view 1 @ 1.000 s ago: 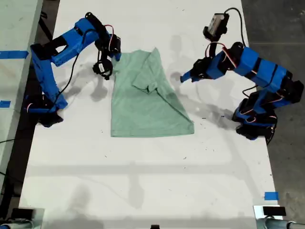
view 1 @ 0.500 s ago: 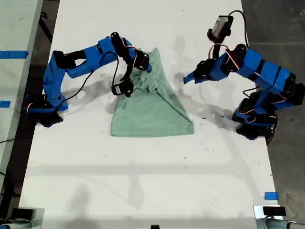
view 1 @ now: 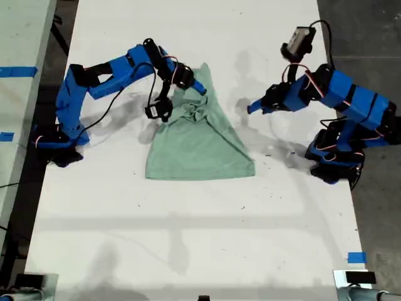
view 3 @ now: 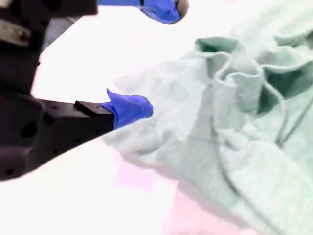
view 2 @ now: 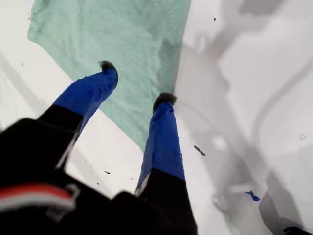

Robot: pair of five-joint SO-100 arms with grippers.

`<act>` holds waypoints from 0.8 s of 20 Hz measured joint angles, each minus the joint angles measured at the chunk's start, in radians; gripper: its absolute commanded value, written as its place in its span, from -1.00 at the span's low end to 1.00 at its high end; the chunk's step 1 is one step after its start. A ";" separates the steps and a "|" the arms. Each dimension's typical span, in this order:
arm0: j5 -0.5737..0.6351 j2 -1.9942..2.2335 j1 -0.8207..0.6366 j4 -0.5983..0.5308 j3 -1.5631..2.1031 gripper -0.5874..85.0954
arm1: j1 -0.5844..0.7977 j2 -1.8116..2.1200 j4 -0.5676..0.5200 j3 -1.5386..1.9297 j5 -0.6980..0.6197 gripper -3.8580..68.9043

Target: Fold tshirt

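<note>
Tshirt (view 1: 194,135): lies on the white table (view 1: 188,238), upper middle of the exterior view; its top part is bunched into folds.
My first gripper (view 1: 250,110): right of the shirt in the exterior view, above bare table, jaws apart, holding nothing.
My second gripper (view 1: 199,88): at the shirt's crumpled upper edge, jaws spread wide, nothing between them.

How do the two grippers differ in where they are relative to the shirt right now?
My second gripper is over the bunched collar end of the tshirt; my first gripper hangs above its edge, mostly over bare table. Fabric is rumpled by the second and flat by the first. Both are open, holding nothing.
</note>
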 measured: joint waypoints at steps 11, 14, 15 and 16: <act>-0.273 0.624 0.215 -0.046 0.942 -0.87 | -0.206 0.003 -0.109 0.229 -0.029 -0.27; -0.339 0.634 0.272 -0.063 1.008 -0.92 | -0.259 -0.060 -0.170 0.268 -0.029 -0.26; -0.351 0.634 0.284 -0.069 1.014 -0.93 | -0.273 -0.087 -0.190 0.270 -0.029 -0.26; -0.359 0.634 0.291 -0.081 1.017 -0.94 | -0.285 -0.112 -0.209 0.278 -0.029 -0.27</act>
